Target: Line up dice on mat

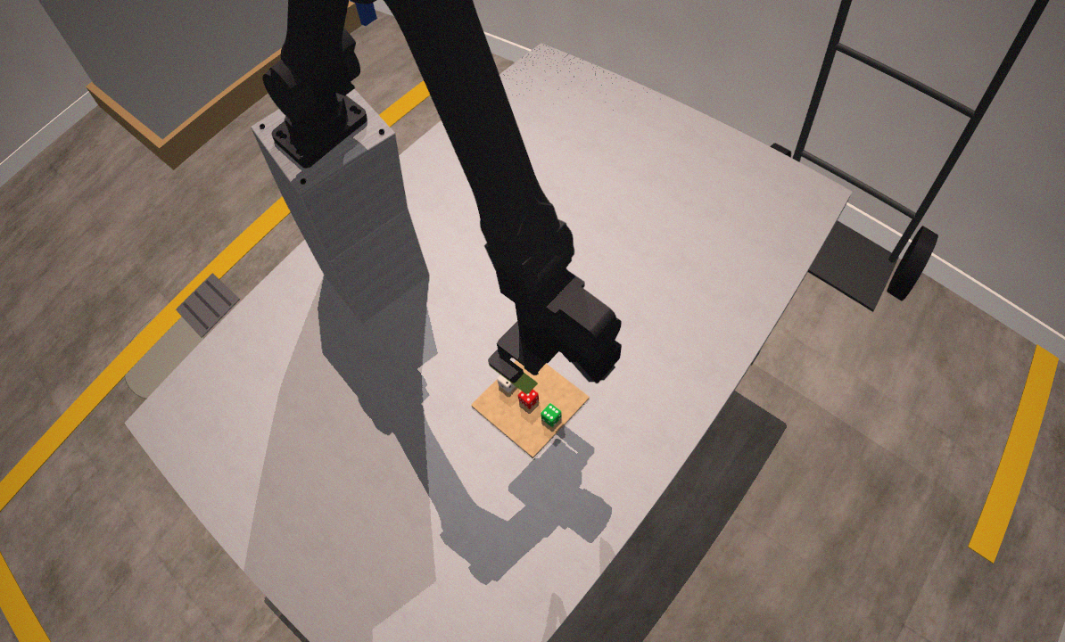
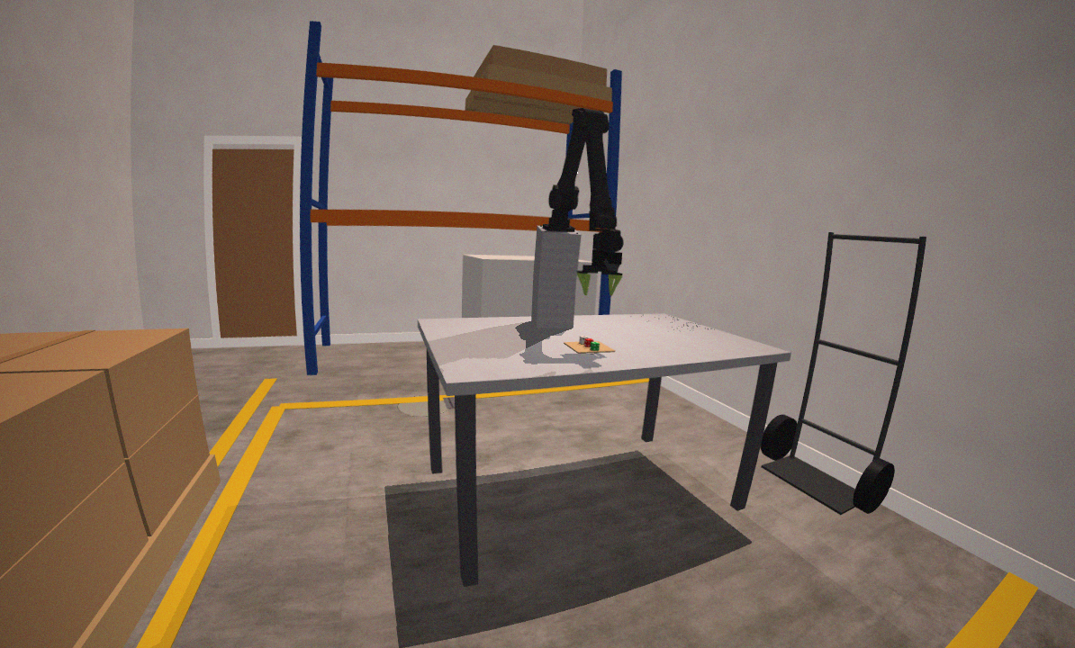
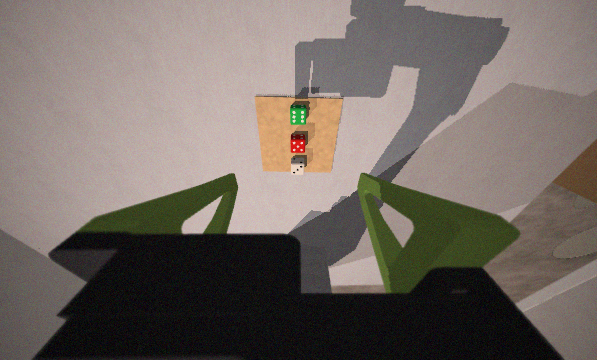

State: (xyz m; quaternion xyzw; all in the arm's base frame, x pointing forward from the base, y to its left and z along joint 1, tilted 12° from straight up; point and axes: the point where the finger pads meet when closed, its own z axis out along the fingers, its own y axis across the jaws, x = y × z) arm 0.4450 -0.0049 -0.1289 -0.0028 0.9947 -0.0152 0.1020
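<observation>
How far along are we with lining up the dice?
Placing looks done: the white die, red die and green die stand in a straight row on the mat, white nearest the base, green farthest. The gripper is open, holding nothing, above the table. Nothing obvious remains.
</observation>
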